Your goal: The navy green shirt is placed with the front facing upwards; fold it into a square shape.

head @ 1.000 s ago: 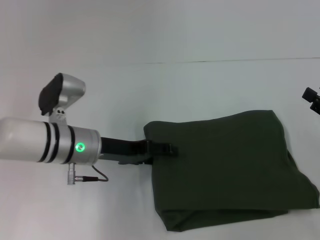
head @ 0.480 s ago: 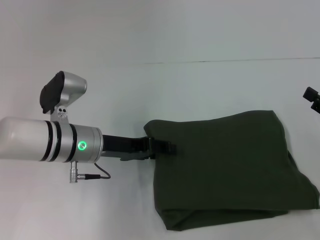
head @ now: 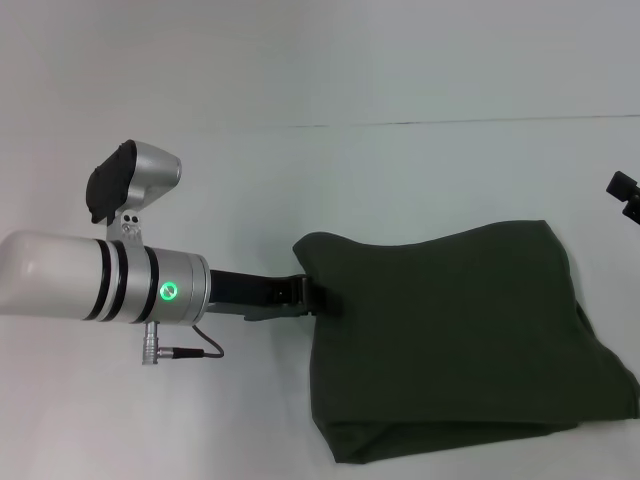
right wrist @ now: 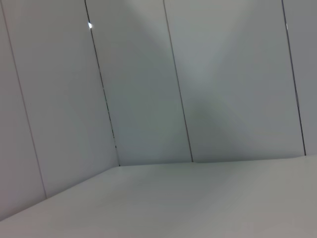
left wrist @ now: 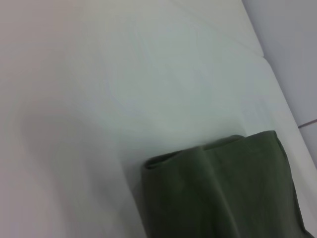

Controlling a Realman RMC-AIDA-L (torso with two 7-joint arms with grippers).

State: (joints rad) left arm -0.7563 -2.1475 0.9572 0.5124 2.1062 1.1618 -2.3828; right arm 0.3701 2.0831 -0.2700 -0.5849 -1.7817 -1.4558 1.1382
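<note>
The navy green shirt lies folded into a thick, roughly square stack on the white table, plain green side up, with layered edges showing along its near side. My left gripper reaches in low from the left and meets the stack's left edge near the far corner. The left wrist view shows that folded corner of the shirt on the table. Only a small dark part of my right gripper shows at the right border, raised and apart from the shirt.
The white table stretches left of and beyond the shirt to a pale wall. The right wrist view shows only wall panels and the table surface. My left arm's silver forearm spans the left side.
The left arm has shifted slightly right. Less of its dark fingertip now shows over the shirt's left edge, and the shirt's far-left corner has nudged a little. The right gripper stayed still.
</note>
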